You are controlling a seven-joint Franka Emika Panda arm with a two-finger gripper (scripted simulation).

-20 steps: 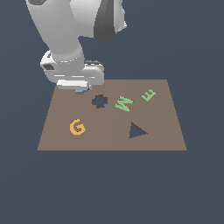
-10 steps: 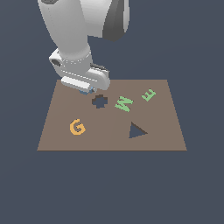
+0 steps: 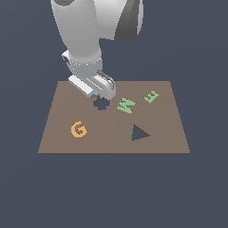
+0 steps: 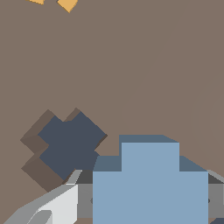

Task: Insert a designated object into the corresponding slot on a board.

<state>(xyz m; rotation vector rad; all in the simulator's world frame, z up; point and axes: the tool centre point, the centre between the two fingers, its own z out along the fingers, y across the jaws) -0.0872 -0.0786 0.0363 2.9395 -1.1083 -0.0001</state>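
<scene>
we are carrying the light-blue piece point(image 4: 149, 183) in our jaws, and it is hanging just above the board point(image 3: 111, 138), close beside the slot point(image 3: 102, 104) but not yet over it, so we judge the pick-up done and the insertion itself undone: what is left is lining the piece up with the cutout, turning it to match, and lowering it in. in the wrist view the piece is showing a stepped, plus-like upper outline with a raised middle block and lower shoulders on either side, pale blue on its face and a duller blue-grey on its top edges; its lower part is running out of the picture, so we cannot tell the whole shape. the slot is reading as a dark cross-shaped cutout with brown inner walls, and it is sitting turned at an angle to the piece, which makes us think a rotation is needed. our gripper point(image 3: 95, 95) is clenched around the piece, with grey finger parts showing on either side of it. in the exterior view only a sliver of blue is peeking out beneath the hand. further out, the green w point(image 3: 126, 105) is lying just beside the slot toward the exterior view's right, then the green e point(image 3: 151, 96), with the triangular cutout point(image 3: 139, 133) and the orange g point(image 3: 79, 129) nearer the board's front edge.
</scene>
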